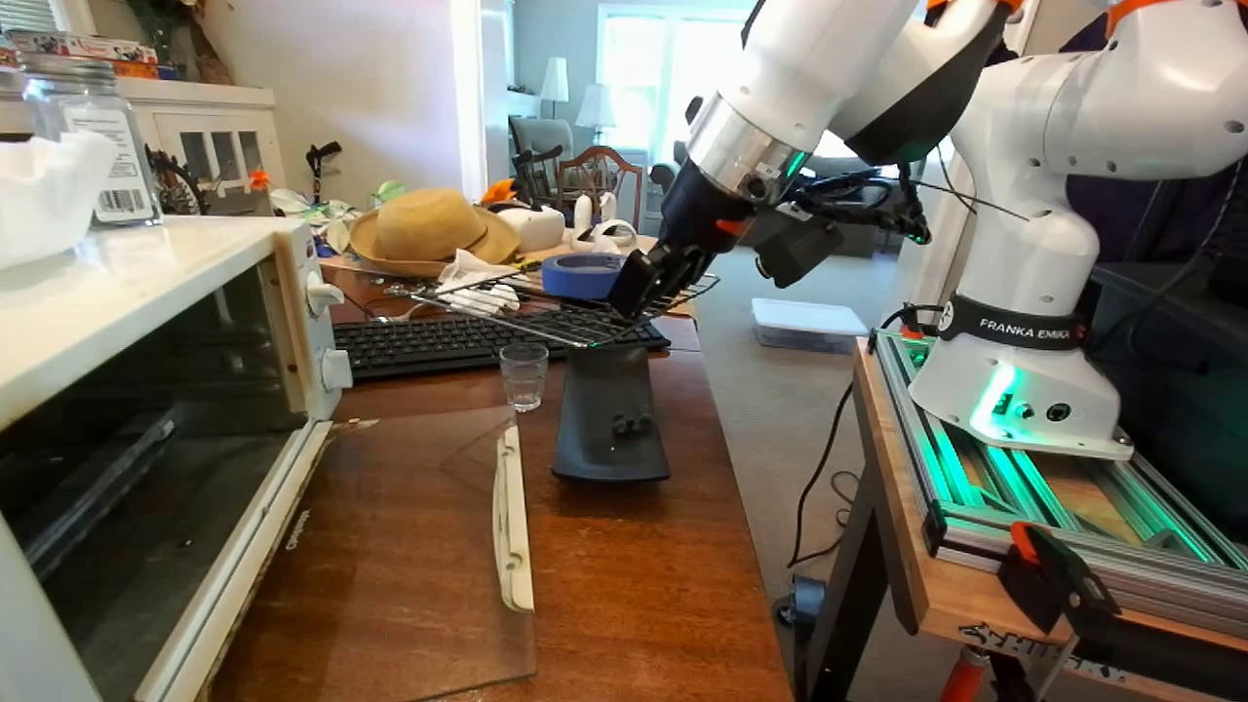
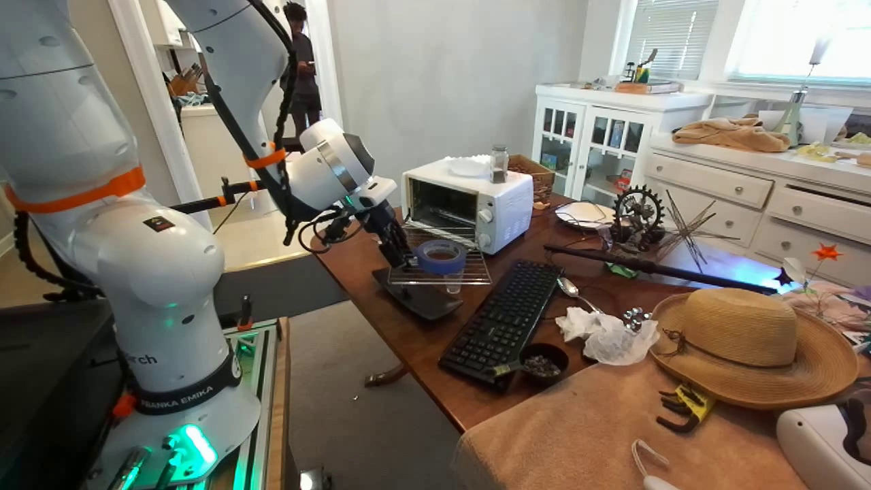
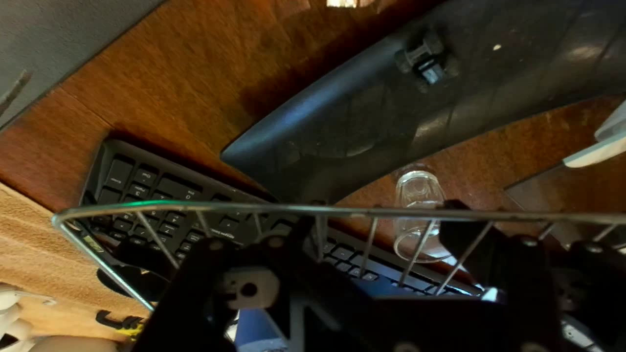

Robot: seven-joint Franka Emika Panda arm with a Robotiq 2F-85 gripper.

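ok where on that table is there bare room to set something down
Bare wood on the table lies between the pale door handle, the curved black piece and the robot-side edge. It's crowded around the wire rack, with claw, blue tape, keyboard and glass close together; beyond the keyboard, crumpled white wrap and straw hat.

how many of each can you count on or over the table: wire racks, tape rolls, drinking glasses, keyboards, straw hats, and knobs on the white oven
Wire rack: 1
Blue tape roll: 1
Drinking glass: 1
Keyboard: 1
Straw hat: 1
Oven knobs: 2
Total: 7
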